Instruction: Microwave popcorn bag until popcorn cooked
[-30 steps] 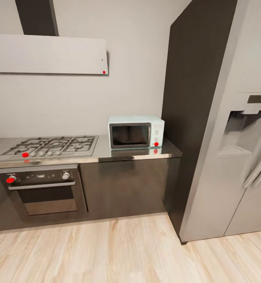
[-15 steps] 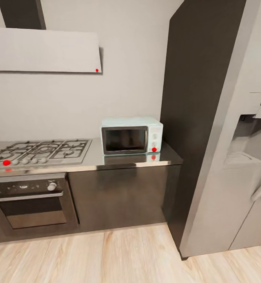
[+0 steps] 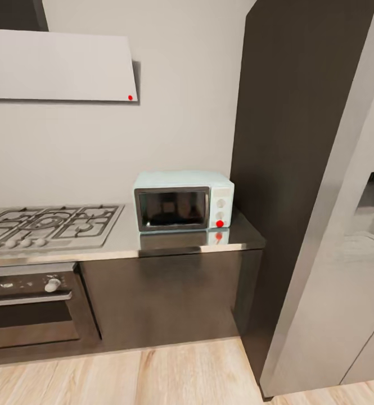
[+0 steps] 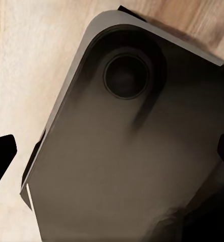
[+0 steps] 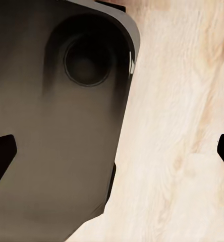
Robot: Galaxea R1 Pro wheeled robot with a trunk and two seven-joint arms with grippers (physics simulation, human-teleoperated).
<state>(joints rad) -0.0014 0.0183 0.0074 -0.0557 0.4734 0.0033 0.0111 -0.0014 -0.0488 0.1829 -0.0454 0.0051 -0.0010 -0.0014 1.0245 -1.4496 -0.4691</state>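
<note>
while the small pale blue-white boxy microwave (image 3: 183, 201) sits door-closed on the reflective grey steel tabletop (image 3: 153, 242), both end effectors hang wide and empty. looks like the approach step; next means finding that bag.

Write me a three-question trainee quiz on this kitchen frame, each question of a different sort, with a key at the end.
1. True or false: the microwave has its door shut.
2. Multiple choice: what lies directly to the left of the microwave on the countertop? A) a sink B) a gas hob C) a toaster
3. Fill in: in the right wrist view, the right pincer hangs over the robot's dark base and a pale ____ floor.

Key:
1. True; the dark glass door sits flush with the front.
2. B; the gas hob with its grates sits above the built-in oven.
3. Wood.
</note>
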